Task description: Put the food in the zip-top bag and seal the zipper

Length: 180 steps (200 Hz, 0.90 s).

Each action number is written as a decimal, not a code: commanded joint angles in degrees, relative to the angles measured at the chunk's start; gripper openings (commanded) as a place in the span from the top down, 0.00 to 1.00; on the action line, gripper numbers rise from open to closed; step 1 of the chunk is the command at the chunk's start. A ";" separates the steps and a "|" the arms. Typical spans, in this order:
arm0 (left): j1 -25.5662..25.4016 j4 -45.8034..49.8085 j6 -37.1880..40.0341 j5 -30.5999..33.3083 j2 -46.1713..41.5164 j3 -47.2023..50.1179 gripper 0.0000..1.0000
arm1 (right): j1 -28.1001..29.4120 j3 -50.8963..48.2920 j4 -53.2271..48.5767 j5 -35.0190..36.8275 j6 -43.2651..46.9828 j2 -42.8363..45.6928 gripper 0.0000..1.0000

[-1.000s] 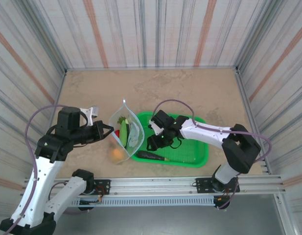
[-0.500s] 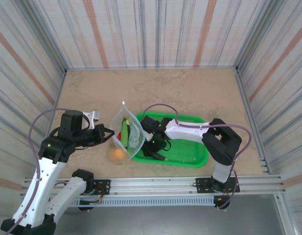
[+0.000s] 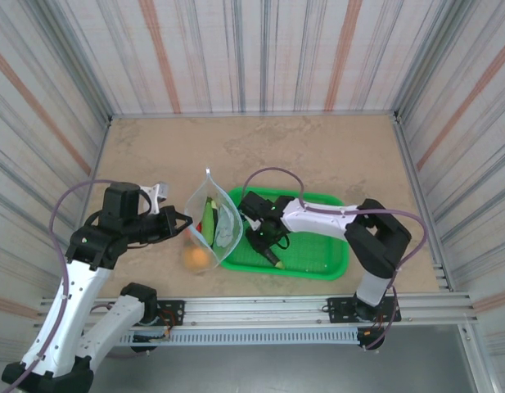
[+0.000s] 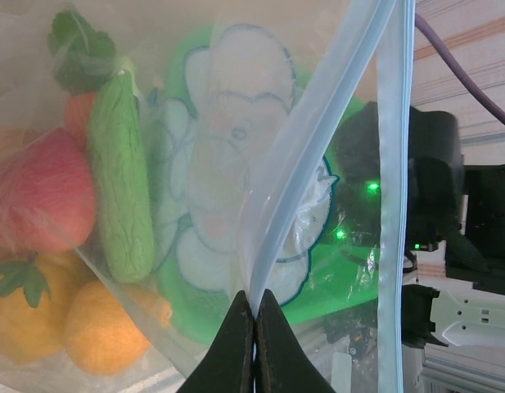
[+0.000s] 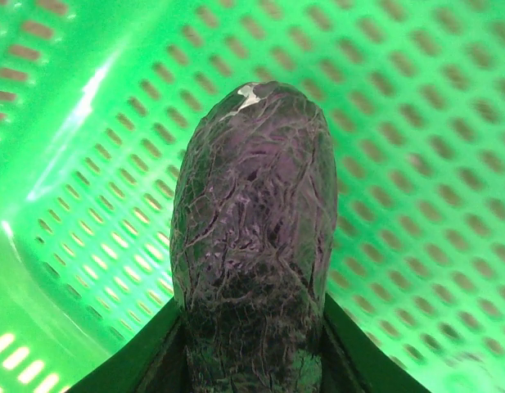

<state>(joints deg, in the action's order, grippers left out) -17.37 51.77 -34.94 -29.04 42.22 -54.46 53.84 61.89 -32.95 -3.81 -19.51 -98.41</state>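
While left pincer (image 4: 254,323) clamps the zipper (image 4: 395,164) of the zip-top bag (image 3: 225,219), right pincer (image 5: 252,336) grasps eggplant (image 5: 252,213) in green basket (image 3: 322,268). Long axis runs straight out ahead of fingers (image 5: 154,368). Bag mouth just beside, to its left.

The eggplant (image 5: 250,246) runs off the bottom edge of the right wrist view, and in the left wrist view the orange fruits (image 4: 101,332) at lower left are blurred behind the bag (image 4: 227,164) and cropped.

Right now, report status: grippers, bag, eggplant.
Left gripper shut on zip-top bag at its zipper, mouth open. Right gripper clamped on eggplant in green basket. Cucumber, oranges in bag. No obstruction seen.
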 commanded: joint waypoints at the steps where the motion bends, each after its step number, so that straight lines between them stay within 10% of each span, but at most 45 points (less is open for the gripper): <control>1: -0.26 -1.23 -0.13 -0.97 0.27 0.09 1.00 | -2.60 -3.60 3.90 1.12 -2.55 7.87 0.67; 95: -0.22 -1.23 -1.17 -2.55 1.43 -4.77 1.00 | -6.25 -8.96 12.88 5.22 -4.61 36.14 0.69; 180: -0.24 -2.09 -2.85 -4.07 1.68 -5.04 1.00 | -1.91 7.70 17.22 2.67 -8.83 36.50 0.70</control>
<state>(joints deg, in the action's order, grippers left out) -17.37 50.70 -36.60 -31.00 43.83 -58.08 49.08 65.80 -19.66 -0.12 -26.55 -60.75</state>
